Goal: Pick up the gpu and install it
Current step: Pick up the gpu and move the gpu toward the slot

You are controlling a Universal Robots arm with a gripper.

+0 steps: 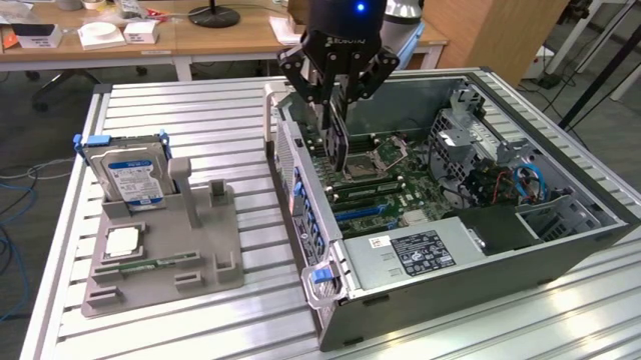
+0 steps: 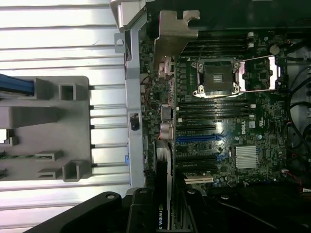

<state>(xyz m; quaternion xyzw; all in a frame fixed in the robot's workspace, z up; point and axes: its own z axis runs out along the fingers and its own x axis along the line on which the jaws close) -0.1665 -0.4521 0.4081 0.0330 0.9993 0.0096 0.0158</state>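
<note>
Grips the gpu [image 1: 341,146] by its upper edge, pinched between both fingers of the tool [image 1: 338,101]. Holds it upright and edge-down above the open computer case [image 1: 481,247], still well clear of the motherboard [image 1: 401,191], towards the case wall on the exterior view's left. Its lower edge touches nothing. Appears in the wrist view as a dark strip with pale lettering, beside the blue and black slots [image 2: 197,145]. Well apart, on the exterior view's left: a grey holder [image 1: 191,262] on the slatted surface [image 1: 200,112], carrying an upright hard drive [image 1: 125,169] with blue label, a flat processor chip [image 1: 122,241] and a narrow green memory stick [image 1: 150,264].
</note>
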